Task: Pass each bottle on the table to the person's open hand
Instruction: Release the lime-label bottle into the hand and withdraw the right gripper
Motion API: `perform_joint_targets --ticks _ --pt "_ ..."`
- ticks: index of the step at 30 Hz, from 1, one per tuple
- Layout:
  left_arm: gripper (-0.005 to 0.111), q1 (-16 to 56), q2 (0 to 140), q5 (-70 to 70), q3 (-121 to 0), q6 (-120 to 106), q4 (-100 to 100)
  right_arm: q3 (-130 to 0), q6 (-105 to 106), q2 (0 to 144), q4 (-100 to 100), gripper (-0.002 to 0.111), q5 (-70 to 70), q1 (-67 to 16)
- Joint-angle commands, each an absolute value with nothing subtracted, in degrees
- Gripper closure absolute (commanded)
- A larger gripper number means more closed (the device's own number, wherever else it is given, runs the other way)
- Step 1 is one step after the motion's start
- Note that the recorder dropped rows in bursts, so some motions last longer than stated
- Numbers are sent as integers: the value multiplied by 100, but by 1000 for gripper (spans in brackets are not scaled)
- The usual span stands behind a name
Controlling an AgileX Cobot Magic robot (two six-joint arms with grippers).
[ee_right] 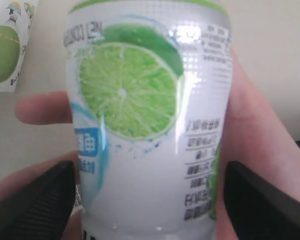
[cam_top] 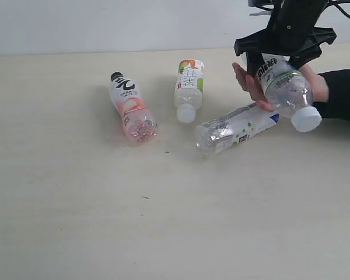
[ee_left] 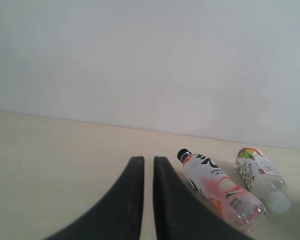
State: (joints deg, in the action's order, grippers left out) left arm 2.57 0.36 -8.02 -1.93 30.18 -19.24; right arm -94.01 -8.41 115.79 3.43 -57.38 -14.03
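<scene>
The lime-label bottle (cam_top: 283, 87) lies tilted in the person's open hand (cam_top: 245, 81) at the right, white cap toward the front. My right gripper (cam_top: 277, 58) straddles it from above. In the right wrist view the bottle (ee_right: 150, 115) fills the frame, fingers of the hand (ee_right: 255, 135) curl round it, and my right gripper (ee_right: 150, 175) stands open with a gap on each side. Three bottles lie on the table (cam_top: 105, 221): pink-label (cam_top: 131, 108), white-green label (cam_top: 189, 87) and white-blue label (cam_top: 236, 128). My left gripper (ee_left: 148, 162) is shut and holds nothing.
The person's black sleeve (cam_top: 344, 93) reaches in from the right edge. A pale wall (cam_top: 105, 23) bounds the table's far side. The left wrist view shows the pink-label bottle (ee_left: 220, 192) and the white-green label bottle (ee_left: 260, 172) beside my left fingers.
</scene>
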Motion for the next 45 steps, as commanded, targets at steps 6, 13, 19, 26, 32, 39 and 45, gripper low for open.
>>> perform_joint_targets --ticks 6,13,19,26,32,39,45 --pt "97 298 0 -803 -199 3022 -1927 -9530 -750 11551 516 27 -5710 -1398" --pt "97 298 0 -803 -199 3022 -1927 -9639 -385 10889 402 27 -5869 -1398" --pt "97 298 0 -803 -199 3022 -1927 -9600 -281 9913 307 62 -5945 -1398" --pt "97 298 0 -803 -199 3022 -1927 -8324 67 8223 148 108 -5155 -1398" --pt "97 298 0 -803 -199 3022 -1927 -6329 484 6683 148 108 -3859 -1398" --pt "97 298 0 -803 -199 3022 -1927 -4082 609 5324 -691 108 -1936 -1398" --pt "97 298 0 -803 -199 3022 -1927 -3413 1404 4356 -1354 108 -1176 -1398"
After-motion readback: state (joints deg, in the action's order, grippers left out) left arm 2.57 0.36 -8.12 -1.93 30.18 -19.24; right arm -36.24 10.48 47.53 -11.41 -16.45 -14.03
